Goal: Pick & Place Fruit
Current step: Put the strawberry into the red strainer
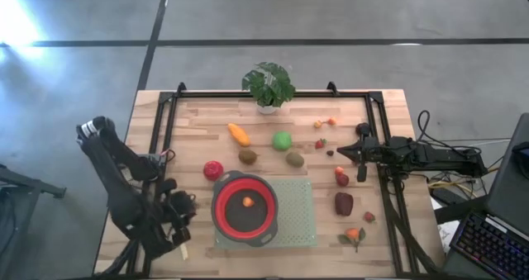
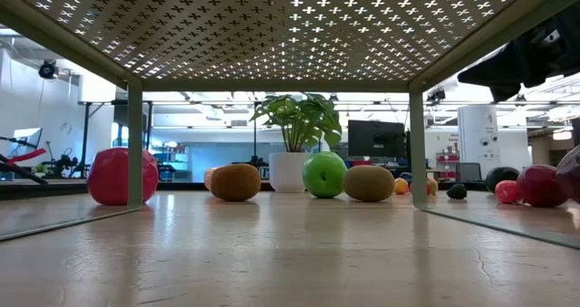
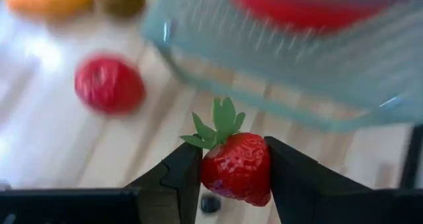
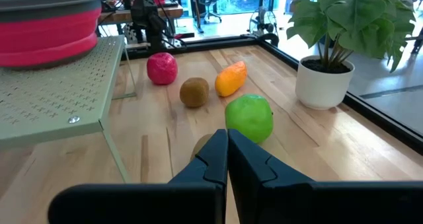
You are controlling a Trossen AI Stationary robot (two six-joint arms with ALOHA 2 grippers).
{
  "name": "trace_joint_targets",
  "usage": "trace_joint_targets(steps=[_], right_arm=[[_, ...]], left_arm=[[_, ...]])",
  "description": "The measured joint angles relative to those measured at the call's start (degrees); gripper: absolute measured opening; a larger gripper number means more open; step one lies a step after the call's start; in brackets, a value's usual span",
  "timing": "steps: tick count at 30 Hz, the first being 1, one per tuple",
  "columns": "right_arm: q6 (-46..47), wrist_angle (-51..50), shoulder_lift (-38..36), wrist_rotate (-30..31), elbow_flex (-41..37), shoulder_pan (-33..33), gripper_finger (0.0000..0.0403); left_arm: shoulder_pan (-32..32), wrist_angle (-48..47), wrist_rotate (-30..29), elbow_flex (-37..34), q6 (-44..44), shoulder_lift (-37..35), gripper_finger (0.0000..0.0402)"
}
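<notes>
Fruit lies scattered across your wooden table (image 1: 198,123), and you have one piece in hand: a strawberry (image 3: 236,168) clamped between the left gripper (image 3: 232,174) fingers, held above the boards close to the near-left corner of the pale green perforated stand (image 1: 302,222). That stand is the biggest thing in your way; it carries a red bowl (image 1: 245,207) with one small orange piece (image 1: 247,201) already inside. Behind it at the far edge sits a potted plant (image 1: 269,86). On the open boards you have the green ball (image 1: 283,140), the orange elongated piece (image 1: 239,134), the red apple (image 1: 213,170) just left of the bowl, two brown kiwis (image 1: 248,157) and the dark-red lump (image 1: 344,203). Your right gripper (image 4: 227,159) hangs closed at the table's right side, pointing toward the green ball.
</notes>
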Motion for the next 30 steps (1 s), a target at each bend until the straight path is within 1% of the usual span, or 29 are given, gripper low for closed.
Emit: trace_joint_targets(steps=[7, 9, 12, 14, 17, 20, 23, 30], right_arm=[[0.00, -0.02, 0.00, 0.00, 0.00, 0.00, 0.0008], [0.00, 0.00, 0.00, 0.00, 0.00, 0.00, 0.0008], [0.00, 0.00, 0.00, 0.00, 0.00, 0.00, 0.0008], [0.00, 0.00, 0.00, 0.00, 0.00, -0.02, 0.0009], [0.00, -0.01, 0.00, 0.00, 0.00, -0.01, 0.0008], [0.00, 0.00, 0.00, 0.00, 0.00, 0.00, 0.0008], [0.00, 0.00, 0.00, 0.00, 0.00, -0.01, 0.0008], [0.00, 0.00, -0.02, 0.00, 0.00, 0.00, 0.0008]], left_arm=[[0.76, 0.64, -13.40, 6.30, 11.21, -3.39, 0.0150], [1.60, 2.01, -15.52, 7.13, 15.37, -3.57, 0.0152], [3.78, 7.89, -16.01, 7.30, 24.40, -3.60, 0.0153], [5.69, 13.82, -15.10, 7.16, 32.17, -3.35, 0.0153], [8.79, 21.74, -11.27, 7.16, 43.13, -2.40, 0.0153], [11.74, 26.28, -7.70, 7.16, 50.21, -1.62, 0.0154], [14.83, 27.23, -4.98, 7.15, 53.37, -0.74, 0.0154], [21.21, 27.39, 1.55, 7.12, 55.55, 1.47, 0.0154]])
